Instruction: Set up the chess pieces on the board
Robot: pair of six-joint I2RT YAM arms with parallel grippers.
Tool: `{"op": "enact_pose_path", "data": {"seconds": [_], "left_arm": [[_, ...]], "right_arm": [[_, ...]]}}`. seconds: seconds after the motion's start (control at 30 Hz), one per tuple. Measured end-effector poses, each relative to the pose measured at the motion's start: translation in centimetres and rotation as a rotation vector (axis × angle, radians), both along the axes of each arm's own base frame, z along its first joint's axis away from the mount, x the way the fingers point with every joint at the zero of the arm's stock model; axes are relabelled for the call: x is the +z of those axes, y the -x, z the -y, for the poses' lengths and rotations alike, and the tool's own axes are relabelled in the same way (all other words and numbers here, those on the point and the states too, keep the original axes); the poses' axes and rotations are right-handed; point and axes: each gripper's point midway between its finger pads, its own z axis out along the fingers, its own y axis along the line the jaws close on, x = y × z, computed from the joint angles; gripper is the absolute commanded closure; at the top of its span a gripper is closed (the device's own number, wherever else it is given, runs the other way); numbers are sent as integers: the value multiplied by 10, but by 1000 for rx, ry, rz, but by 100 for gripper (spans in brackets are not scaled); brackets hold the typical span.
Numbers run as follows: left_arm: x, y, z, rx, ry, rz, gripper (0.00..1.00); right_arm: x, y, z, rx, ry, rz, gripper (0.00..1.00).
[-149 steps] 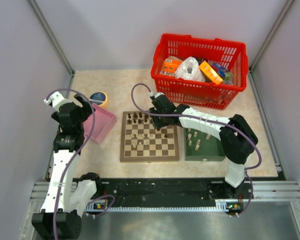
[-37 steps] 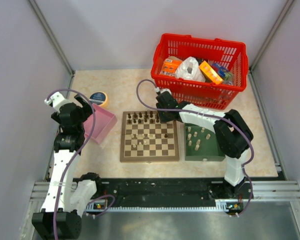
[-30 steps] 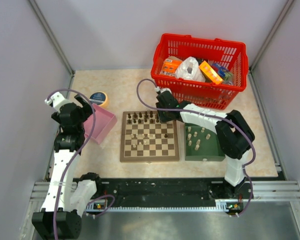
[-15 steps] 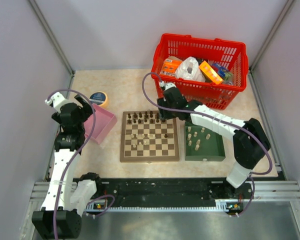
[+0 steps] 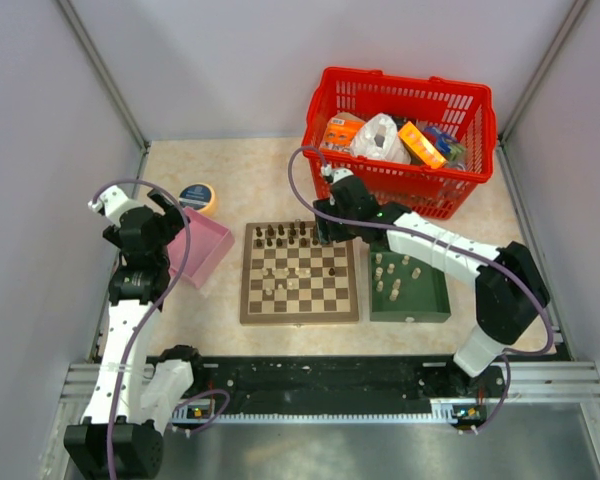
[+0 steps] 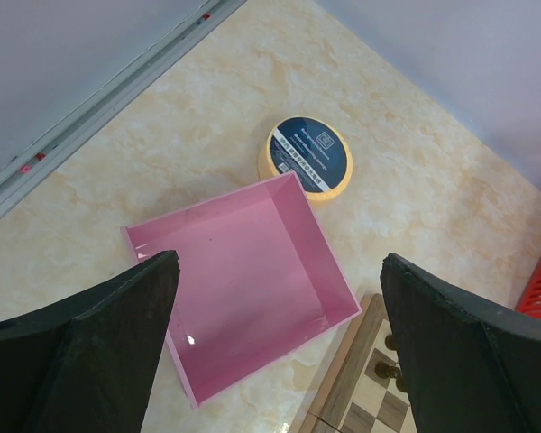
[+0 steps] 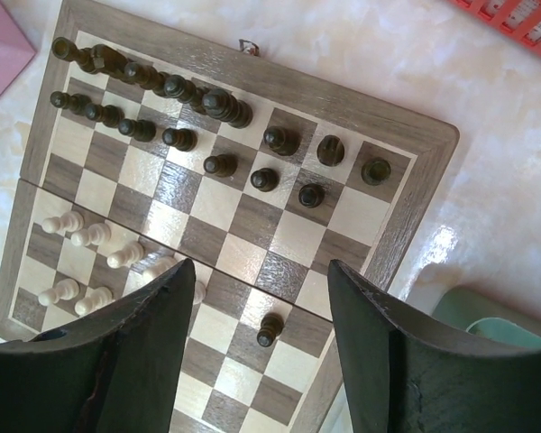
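Note:
The board [image 5: 300,318] lies at the table's middle. Dark chess pieces [image 5: 280,236] fill its two far rows, also seen as dark chess pieces [image 7: 176,88] in the right wrist view. Pale pawns [image 7: 90,234] stand on the near left squares, and a lone dark pawn [image 7: 269,329] stands mid-board. My right gripper [image 5: 324,232] hovers over the board's far right part; the right gripper [image 7: 259,269] is open and holds nothing. My left gripper [image 6: 278,260] is open and empty above the pink box [image 6: 243,271].
A green tray [image 5: 432,305] right of the board holds several pale pieces. A red basket [image 5: 325,160] of packets stands behind it. A yellow tape roll [image 5: 197,196] lies beyond the pink box [image 5: 208,250]. Grey walls close in both sides.
My right gripper has opened and lifted away from the board's far row, its elbow swinging right. The left arm has not moved.

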Motion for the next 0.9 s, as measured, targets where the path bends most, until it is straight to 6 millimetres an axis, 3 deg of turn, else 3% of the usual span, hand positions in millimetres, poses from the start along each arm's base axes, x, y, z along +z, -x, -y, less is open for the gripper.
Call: {"op": "enact_pose_path", "data": {"seconds": [0.1, 0.2, 0.43, 0.7, 0.9], "left_arm": [[0, 0, 0, 0, 0, 0, 1], [0, 0, 0, 0, 1, 0, 1], [0, 0, 1, -4, 2, 1, 1], [2, -2, 2, -7, 14, 14, 1], [3, -3, 3, -5, 20, 23, 1]], "right_arm": [[1, 3, 1, 2, -3, -9, 37], [1, 5, 1, 6, -5, -16, 25], [0, 16, 3, 51, 13, -47, 9], [15, 25, 6, 94, 11, -28, 5], [30, 40, -2, 156, 32, 31, 1]]}}
